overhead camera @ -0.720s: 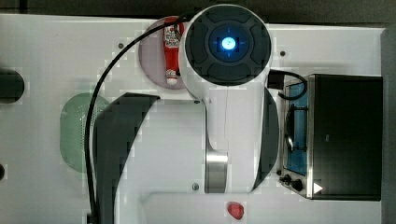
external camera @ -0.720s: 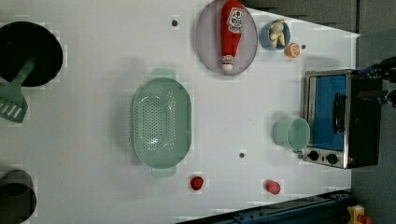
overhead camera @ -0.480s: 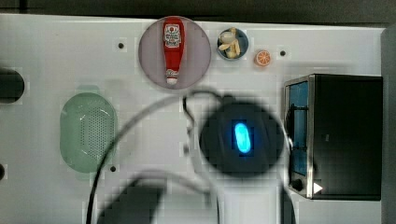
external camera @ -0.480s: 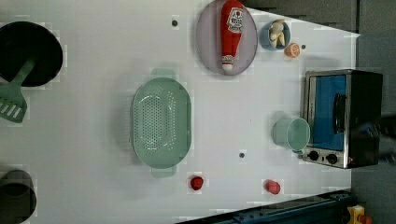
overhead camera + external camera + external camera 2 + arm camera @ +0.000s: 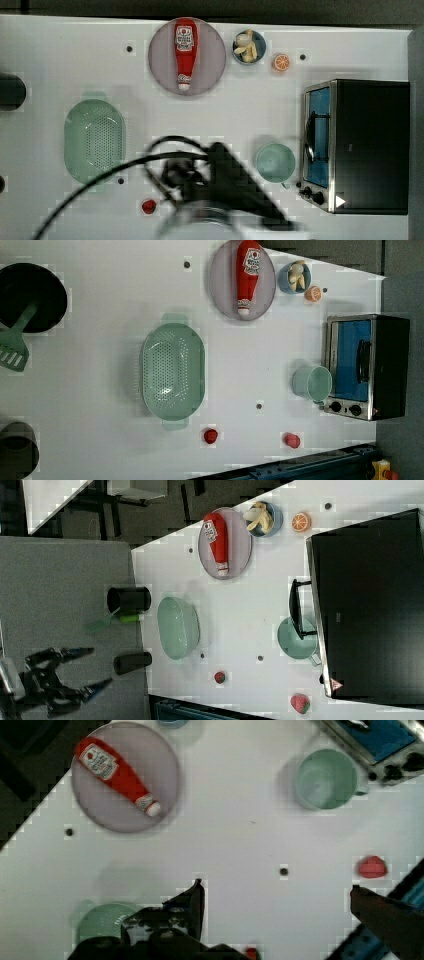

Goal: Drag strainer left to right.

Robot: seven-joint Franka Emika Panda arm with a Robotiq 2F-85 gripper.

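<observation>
The strainer lies empty on the white surface at about nine o'clock in the top view, its long axis running twelve to six there, with a small tab handle at each end. It is well apart from the plate carrying the ketchup bottle, which sits at twelve o'clock.

In the wrist view the gripper has its jaws spread wide, nothing between them, with bare surface showing in the gap. In the same view the strainer lies off beyond one of the two fingers, not between them, so the coming move probably turns on bringing the hand across to the strainer's near rim before any drag can begin.

In the top view the arm sits at about six o'clock, a dark smeared shape with looping cable. The strainer lies toward nine o'clock from it and the green mug toward three.

The smear covers where exactly the hand hangs, but it is high above the surface. In the wrist view the strainer is partly cut off behind the finger.
</observation>
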